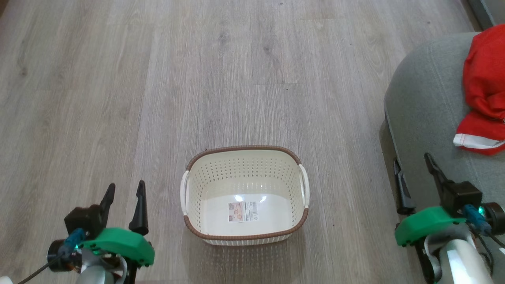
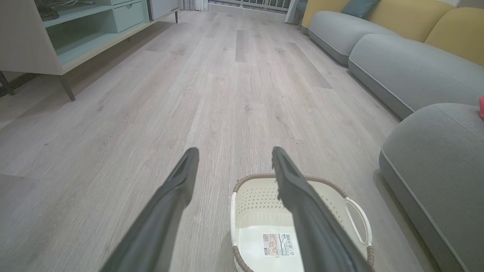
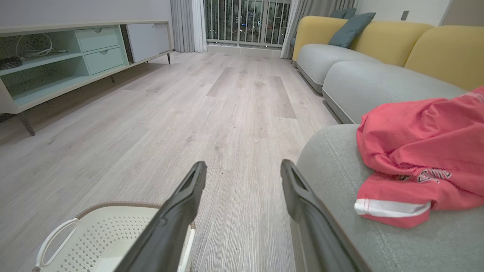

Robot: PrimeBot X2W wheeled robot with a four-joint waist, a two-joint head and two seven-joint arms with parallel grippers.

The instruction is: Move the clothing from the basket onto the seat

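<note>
clothing [image 1: 485,79] was bright red with a white hem band and small dark lettering | basket [image 1: 244,173] was cream-white with rows of holes, a brown braided rim, white handles | seat [image 1: 422,98] was light grey | floor [image 1: 158,79] was pale grey-brown wood grain | sofa backs [image 3: 442,49] were mustard yellow | cushion [image 3: 351,22] was teal

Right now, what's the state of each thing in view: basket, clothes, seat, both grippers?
basket: upright on the floor, empty apart from its label.
clothing: crumpled, lying on the seat.
seat: carries the clothing, near end bare.
left gripper: open, holding nothing.
right gripper: open, holding nothing.
</note>
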